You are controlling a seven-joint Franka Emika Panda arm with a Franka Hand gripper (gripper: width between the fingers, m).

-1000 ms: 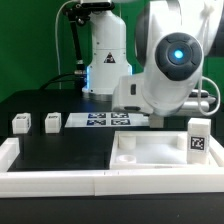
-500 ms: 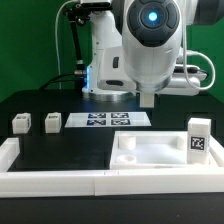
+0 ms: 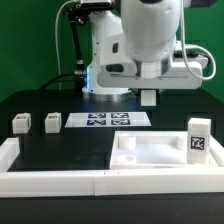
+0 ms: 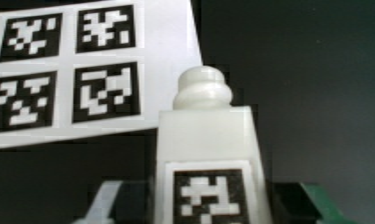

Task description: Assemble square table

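Observation:
In the wrist view a white leg block with a rounded knob and a black-and-white tag sits between my gripper's fingers, which are shut on it. In the exterior view the gripper hangs above the marker board, behind the white square tabletop. The tabletop lies flat at the front right. Another tagged leg block stands upright at its right side. Two more leg blocks rest on the black table at the exterior view's left.
White border rails run along the table's front and left edges. The robot base and its cables stand at the back. The marker board fills part of the wrist view beyond the held leg.
The arm has swung towards the exterior view's left and its wrist has turned upward, so the glowing ring has left the picture. The gripper now hangs over the marker board's right end.

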